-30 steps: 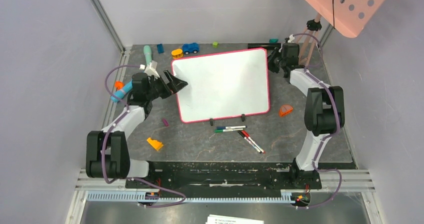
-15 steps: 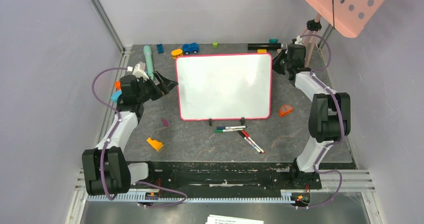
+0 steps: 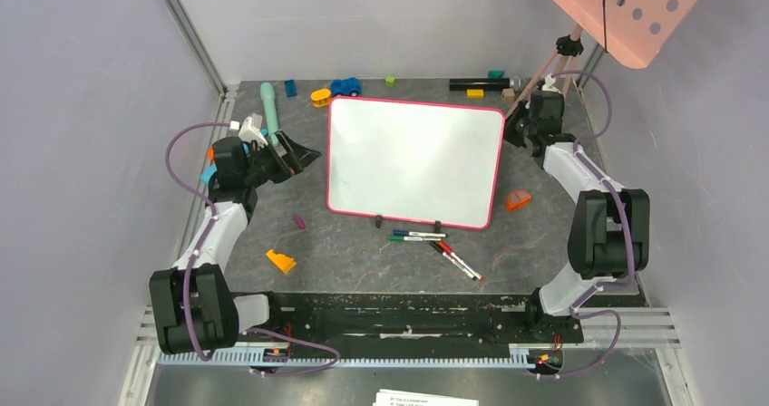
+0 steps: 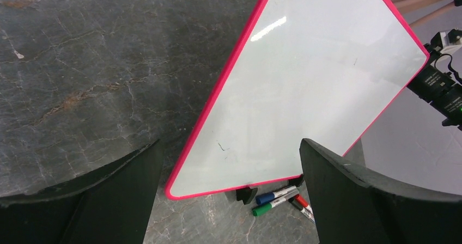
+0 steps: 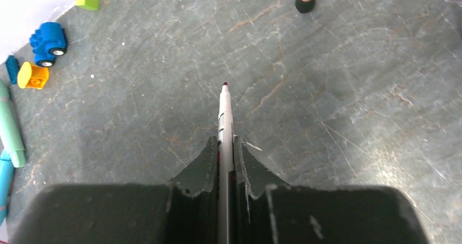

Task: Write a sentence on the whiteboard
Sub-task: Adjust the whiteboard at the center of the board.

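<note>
The whiteboard (image 3: 413, 161) lies flat mid-table, pink-rimmed, slightly turned, on two black clip feet. Its face (image 4: 305, 91) is blank but for a faint small mark; the sentence is not in view. My left gripper (image 3: 299, 152) stands open just left of the board's left edge, apart from it. In the left wrist view the board's near corner shows between the wide jaws of the left gripper (image 4: 229, 146). My right gripper (image 3: 517, 127) is at the board's far right corner, shut on a marker. In the right wrist view the marker (image 5: 223, 113) sticks out of the right gripper (image 5: 223, 141), dark red tip forward, above bare table.
Blue and green markers (image 3: 417, 236) and red and black ones (image 3: 458, 259) lie in front of the board. Toys line the back: blue car (image 3: 345, 86), yellow brick (image 3: 320, 96), teal cylinder (image 3: 269, 107). Orange pieces (image 3: 281, 261) (image 3: 519, 199) flank the board. A pink perforated panel (image 3: 626, 7) hangs upper right.
The whiteboard has slid right and turned a little clockwise. My left gripper has drawn back from its left corner. The right gripper has moved right along with the board's far corner.
</note>
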{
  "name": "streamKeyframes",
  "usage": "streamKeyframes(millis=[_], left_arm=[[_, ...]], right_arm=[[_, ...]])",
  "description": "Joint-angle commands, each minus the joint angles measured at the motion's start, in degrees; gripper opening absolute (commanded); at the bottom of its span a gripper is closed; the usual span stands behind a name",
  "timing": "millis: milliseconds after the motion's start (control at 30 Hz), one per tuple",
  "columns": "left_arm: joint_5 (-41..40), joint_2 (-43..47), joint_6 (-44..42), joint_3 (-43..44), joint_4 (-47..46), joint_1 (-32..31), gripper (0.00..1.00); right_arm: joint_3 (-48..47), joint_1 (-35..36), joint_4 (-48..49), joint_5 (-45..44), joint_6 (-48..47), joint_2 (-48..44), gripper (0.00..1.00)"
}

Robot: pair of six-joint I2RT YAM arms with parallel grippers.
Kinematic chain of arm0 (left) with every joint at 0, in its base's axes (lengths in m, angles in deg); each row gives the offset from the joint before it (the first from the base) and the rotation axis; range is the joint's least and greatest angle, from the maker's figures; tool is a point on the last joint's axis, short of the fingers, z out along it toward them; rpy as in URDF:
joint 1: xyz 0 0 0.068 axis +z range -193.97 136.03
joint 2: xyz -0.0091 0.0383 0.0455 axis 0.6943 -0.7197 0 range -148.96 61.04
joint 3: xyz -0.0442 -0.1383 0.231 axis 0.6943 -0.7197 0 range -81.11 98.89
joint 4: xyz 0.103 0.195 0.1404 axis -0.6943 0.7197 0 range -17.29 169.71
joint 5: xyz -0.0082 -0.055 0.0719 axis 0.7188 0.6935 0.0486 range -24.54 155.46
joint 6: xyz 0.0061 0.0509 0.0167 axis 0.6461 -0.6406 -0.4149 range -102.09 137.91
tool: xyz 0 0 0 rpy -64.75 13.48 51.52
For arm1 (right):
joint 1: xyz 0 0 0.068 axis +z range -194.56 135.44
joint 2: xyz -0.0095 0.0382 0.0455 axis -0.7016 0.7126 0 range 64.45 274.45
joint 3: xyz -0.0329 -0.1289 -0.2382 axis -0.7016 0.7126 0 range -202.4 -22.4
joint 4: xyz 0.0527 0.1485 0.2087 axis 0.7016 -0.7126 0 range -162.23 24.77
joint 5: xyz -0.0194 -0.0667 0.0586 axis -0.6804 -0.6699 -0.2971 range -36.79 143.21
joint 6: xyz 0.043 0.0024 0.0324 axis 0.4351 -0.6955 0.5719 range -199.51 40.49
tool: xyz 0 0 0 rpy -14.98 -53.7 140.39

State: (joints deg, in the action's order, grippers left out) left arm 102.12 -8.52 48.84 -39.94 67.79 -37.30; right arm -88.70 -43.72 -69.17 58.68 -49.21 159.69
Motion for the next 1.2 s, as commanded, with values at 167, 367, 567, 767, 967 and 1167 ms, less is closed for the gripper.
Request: streamKeyframes(millis=[167, 367, 567, 767, 967, 1167], left_arm=[[5.9, -5.56, -0.8, 2.09, -5.68, 0.35, 1.0], [8.47, -8.8, -0.09, 2.91, -8.67, 0.22, 1.0], [8.88, -10.86, 0.86, 3.19, -10.49, -1.07, 1.0], [10.64, -13.06, 2.71, 3.91, -14.11, -1.84, 0.99], [10.97, -15.59, 4.08, 4.71, -16.82, -2.28, 0.99], [11.04, -17.51, 5.99, 4.96, -20.31, -3.43, 0.99]], right_arm=[[1.35, -0.44, -4.34, -8.35, 0.93, -4.44, 0.0], [3.33, -2.91, -7.03, -11.96, 2.4, -5.73, 0.0], [4.78, -3.92, -7.23, -10.12, -0.18, -7.81, 0.0], [9.18, -3.79, -11.2, -8.06, -3.29, -14.92, 0.0], [14.15, 0.72, -15.86, -13.37, -2.33, -21.62, 0.0], [14.02, 8.51, -20.64, -24.65, -1.6, -22.97, 0.0]])
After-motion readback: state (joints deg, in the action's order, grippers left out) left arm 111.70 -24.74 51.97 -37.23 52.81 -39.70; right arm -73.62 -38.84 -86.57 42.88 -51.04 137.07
